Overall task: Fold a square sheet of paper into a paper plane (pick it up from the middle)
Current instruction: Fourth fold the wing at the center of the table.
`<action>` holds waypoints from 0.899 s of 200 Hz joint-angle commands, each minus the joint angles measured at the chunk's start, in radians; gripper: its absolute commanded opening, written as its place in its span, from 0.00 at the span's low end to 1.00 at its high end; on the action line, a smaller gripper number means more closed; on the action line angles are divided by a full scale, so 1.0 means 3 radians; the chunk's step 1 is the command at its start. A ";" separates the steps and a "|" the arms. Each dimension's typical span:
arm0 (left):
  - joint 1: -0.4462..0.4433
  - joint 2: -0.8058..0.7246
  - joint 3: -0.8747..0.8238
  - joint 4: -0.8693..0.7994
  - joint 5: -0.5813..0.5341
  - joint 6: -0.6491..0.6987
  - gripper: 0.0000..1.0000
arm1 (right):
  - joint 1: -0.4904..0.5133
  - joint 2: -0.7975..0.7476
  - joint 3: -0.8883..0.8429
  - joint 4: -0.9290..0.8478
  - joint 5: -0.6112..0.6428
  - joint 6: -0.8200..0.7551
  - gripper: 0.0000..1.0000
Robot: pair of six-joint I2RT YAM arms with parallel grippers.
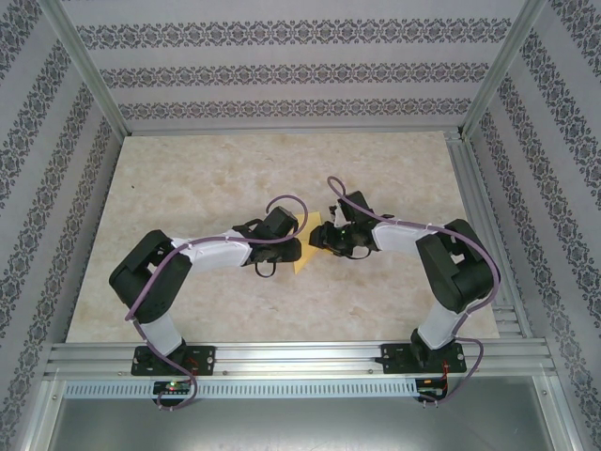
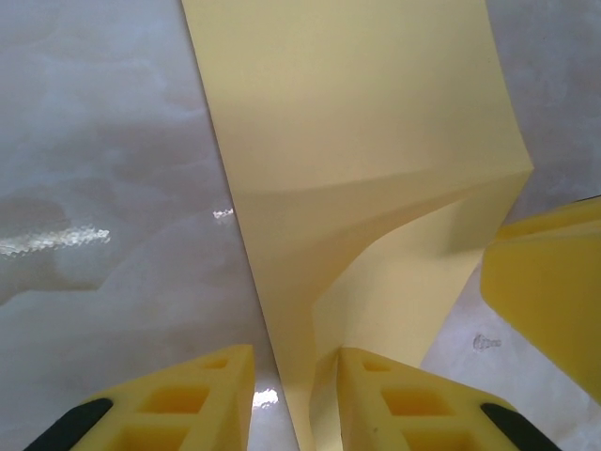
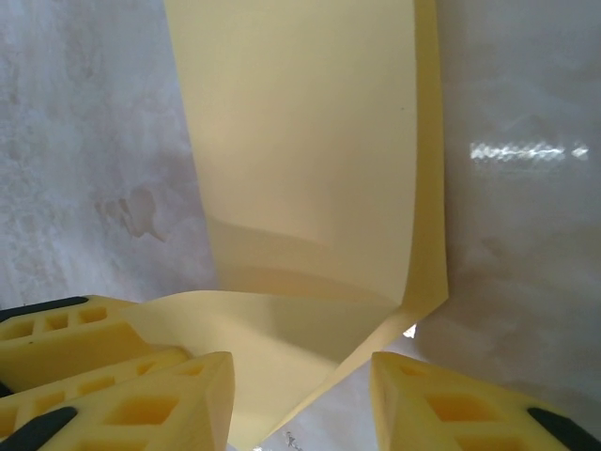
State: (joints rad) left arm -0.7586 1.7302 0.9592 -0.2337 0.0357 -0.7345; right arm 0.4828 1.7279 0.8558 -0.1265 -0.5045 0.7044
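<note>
Tabletop (image 1: 188, 188): pale beige, marbled, glossy, with bright reflections. Bordered by aluminium rails (image 1: 300, 355) at the near edge and the right side. Carries one square sheet of paper (image 1: 302, 256) near the centre: yellow, partly flat on the surface, partly creased and lifted clear of it.

The left arm (image 1: 178, 263) and right arm (image 1: 451, 263) rise from the near edge of the table (image 1: 188, 169), elbows bent outward, forearms pointing inward. The left gripper (image 1: 299, 248) and right gripper (image 1: 320, 239) almost meet mid-table, yellow fingers (image 2: 202, 395) parted on both.
</note>
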 commanded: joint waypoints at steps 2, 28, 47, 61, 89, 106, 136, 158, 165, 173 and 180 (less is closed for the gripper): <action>0.0064 0.0046 -0.0026 -0.0055 -0.0032 -0.0011 0.30 | 0.0032 0.0086 0.0110 0.0171 -0.0146 -0.0080 0.41; 0.0079 0.0056 -0.0027 -0.0056 -0.0017 -0.0007 0.29 | 0.0025 0.0182 0.0190 0.0161 -0.0187 -0.0170 0.38; 0.0084 0.0057 -0.0032 -0.0060 -0.0012 0.0000 0.29 | 0.0012 0.0230 0.0215 0.0215 -0.0266 -0.0241 0.37; 0.0095 0.0062 -0.0037 -0.0060 -0.0001 0.0005 0.29 | 0.0000 0.0260 0.0223 0.0247 -0.0311 -0.0284 0.37; 0.0115 0.0067 -0.0042 -0.0056 0.0019 0.0023 0.29 | -0.0027 0.0329 0.0244 0.0287 -0.0373 -0.0305 0.35; 0.0120 0.0071 -0.0042 -0.0050 0.0032 0.0028 0.29 | -0.0054 0.0349 0.0236 0.0332 -0.0389 -0.0280 0.33; 0.0130 0.0052 -0.0040 -0.0044 0.0045 0.0042 0.29 | -0.0075 0.0346 0.0207 0.0398 -0.0378 -0.0173 0.17; 0.0136 -0.0051 -0.0031 -0.0083 0.0026 0.0066 0.30 | -0.0058 0.0222 0.0091 0.0561 -0.0297 0.0040 0.09; 0.0136 -0.0101 -0.0037 -0.0110 0.0009 0.0081 0.31 | -0.0041 0.0156 0.0051 0.0601 -0.0249 0.0115 0.07; 0.0135 -0.0175 -0.0037 -0.0143 -0.0022 0.0103 0.33 | -0.0011 0.0070 0.0015 0.0611 -0.0157 0.0189 0.06; 0.0136 -0.0249 -0.0045 -0.0175 -0.0053 0.0125 0.35 | 0.0022 -0.0007 0.0000 0.0597 -0.0061 0.0251 0.05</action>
State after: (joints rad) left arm -0.7330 1.7359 0.9585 -0.2440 0.0425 -0.7300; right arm 0.4698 1.8057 0.8845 -0.0051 -0.5930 0.7052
